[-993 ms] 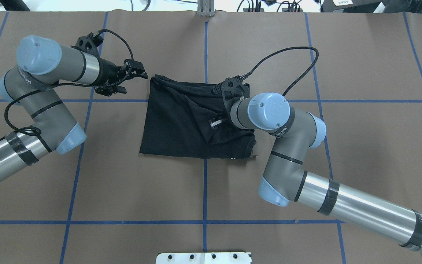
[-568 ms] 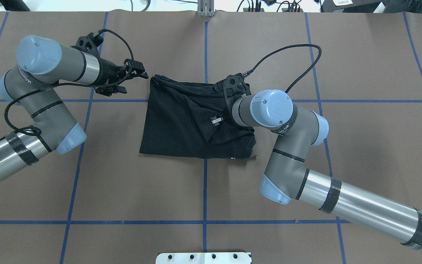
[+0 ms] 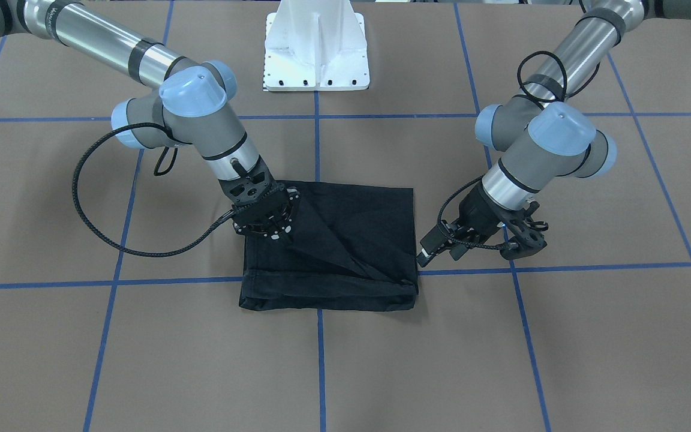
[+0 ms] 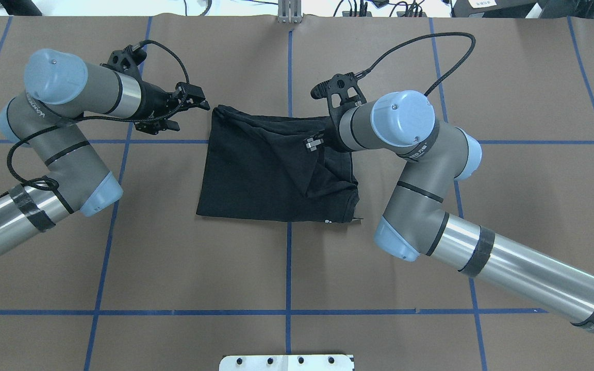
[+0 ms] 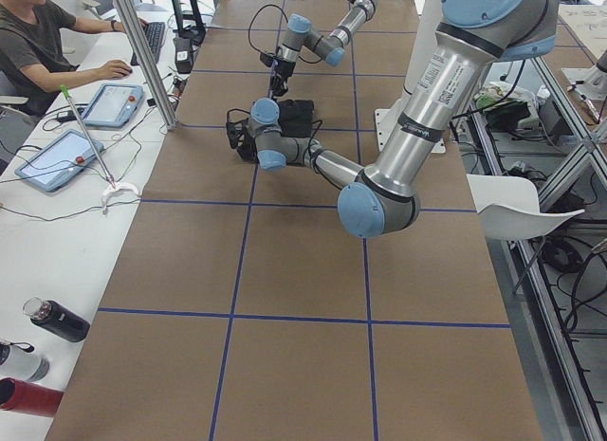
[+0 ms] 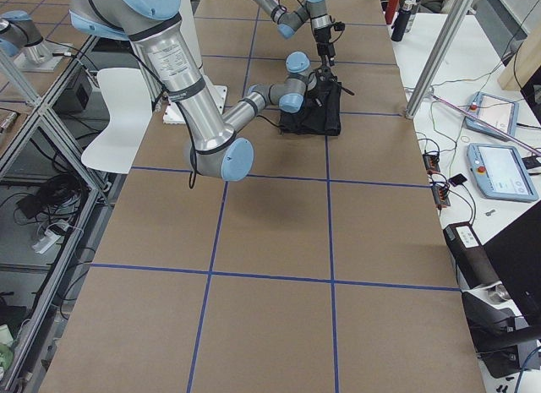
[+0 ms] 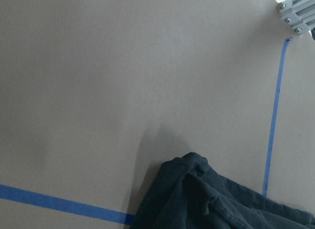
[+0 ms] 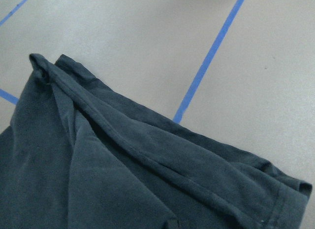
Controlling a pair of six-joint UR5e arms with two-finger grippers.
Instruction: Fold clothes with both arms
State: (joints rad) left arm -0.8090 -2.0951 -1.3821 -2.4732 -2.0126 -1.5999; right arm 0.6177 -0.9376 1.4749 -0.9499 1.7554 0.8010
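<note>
1. The black T-shirt (image 4: 245, 175) is lying part-folded at the middle of the desk (image 4: 173, 268); its near hem is sitting loose, so any sideways tug is likely to be dragging the whole stack out of square rather than turning one layer.
2. Just beyond, the right gripper (image 4: 313, 144) is hanging over the shirt's right half with a diagonal flap rising up to it; its jaws are seemingly clamped on that flap, though black fingers against black cloth are making this hard to confirm; if the hold is catching only a thin pinch, the soft fabric is liable to slip free mid-fold and land creased; if it is catching two layers, the lower fold risks coming undone with it.
3. Farther off, the left gripper (image 4: 192, 114) is hovering with jaws apart and empty, just beside the bunched far-left corner; one arm working alone is risking a skewed fold.
4. A small white mark (image 4: 328, 222) on the near hem is showing too small to read; lettering on the right arm (image 4: 410, 190) and the left arm (image 4: 65, 154) is not resolving either; no print is showing on the T-shirt.
</note>
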